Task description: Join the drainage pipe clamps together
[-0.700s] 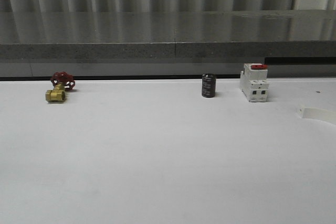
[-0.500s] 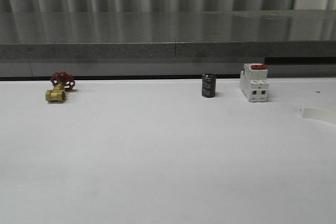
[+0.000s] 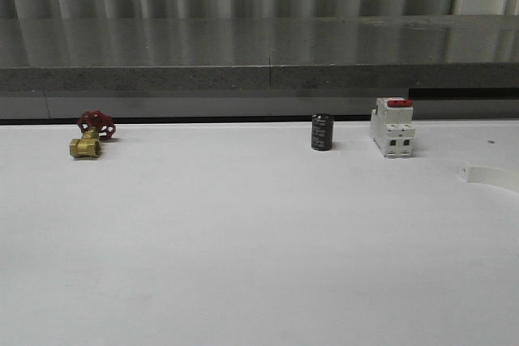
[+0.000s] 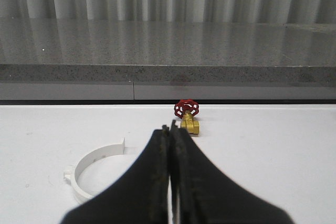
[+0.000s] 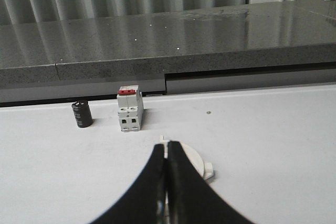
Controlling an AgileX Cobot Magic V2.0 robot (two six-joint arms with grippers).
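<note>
One white half-ring clamp lies flat on the white table in the left wrist view, beside my left gripper, whose black fingers are pressed together with nothing between them. The other clamp lies just beyond my right gripper in the right wrist view, partly hidden by the shut fingers, its end tab showing. In the front view a piece of that clamp shows at the right edge of the table.
A brass valve with a red handwheel sits at the back left, also the valve ahead of the left gripper. A black cylinder and a white breaker with a red switch stand at the back right. A grey ledge runs behind the table.
</note>
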